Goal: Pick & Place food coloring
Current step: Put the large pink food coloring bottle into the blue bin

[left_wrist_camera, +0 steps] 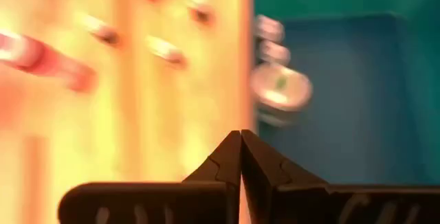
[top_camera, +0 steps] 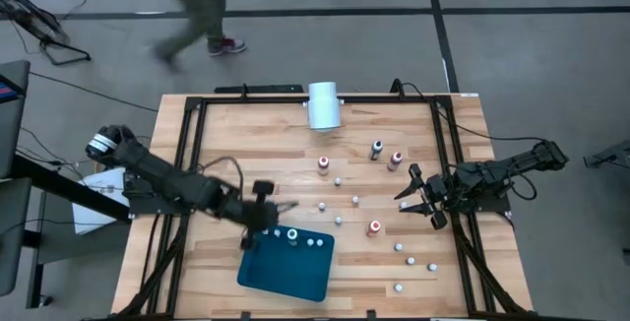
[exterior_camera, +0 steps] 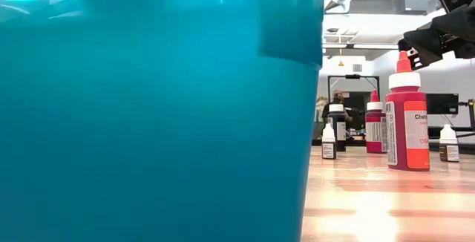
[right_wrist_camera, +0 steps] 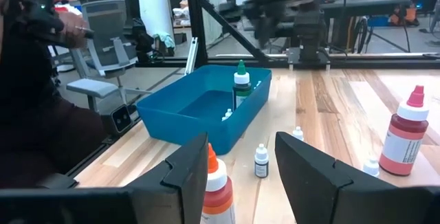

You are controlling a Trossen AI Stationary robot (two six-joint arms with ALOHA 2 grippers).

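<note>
The wooden worktop (top_camera: 246,134) carries a teal tray (top_camera: 285,272) near its front edge, left of centre. A large white cylinder (top_camera: 324,104) lies at the back edge. Five bottles (top_camera: 292,234) stand inside the tray along its back wall; in the right wrist view one of them shows a green cap (right_wrist_camera: 240,80).

The remaining food coloring bottles (top_camera: 338,181) are scattered across the right half of the worktop: larger red ones (top_camera: 374,227) toward the middle and right, a dark one (top_camera: 376,150) further back, and small white-capped ones (top_camera: 399,288) toward the front right corner.

The left claw (top_camera: 264,203) hovers at the tray's back left corner, fingers pressed together, empty. The right claw (top_camera: 418,195) sits near the right edge, fingers (right_wrist_camera: 313,162) spread apart, holding nothing; an orange-tipped red bottle (right_wrist_camera: 216,186) stands just beyond them.

A person (top_camera: 192,11) walks on the floor behind the worktop.
</note>
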